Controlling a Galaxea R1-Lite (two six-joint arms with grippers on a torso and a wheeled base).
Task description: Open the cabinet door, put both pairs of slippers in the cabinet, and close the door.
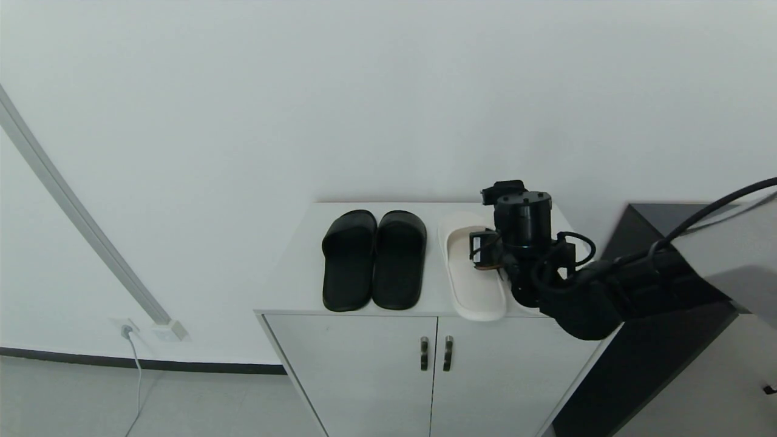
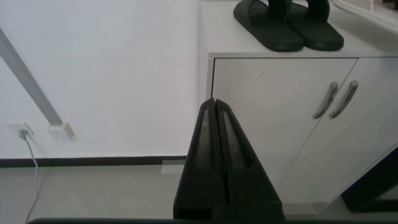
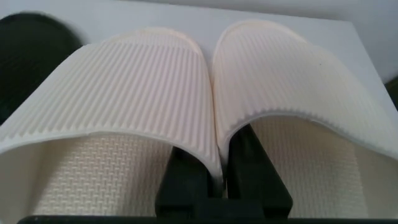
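Plain black slippers [image 1: 373, 260], ribbed cream slippers [image 3: 143, 87], white cabinet [image 1: 352, 376].

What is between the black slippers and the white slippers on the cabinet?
Nothing, just a bare strip of cabinet top between the black slippers and the white slippers, in the head view.

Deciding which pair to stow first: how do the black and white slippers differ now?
The black slippers lie untouched; the white slippers are pinched by the right gripper at their straps. The black slippers sit left on the cabinet, the white slippers are held to the right. Only the black pair rests on top.
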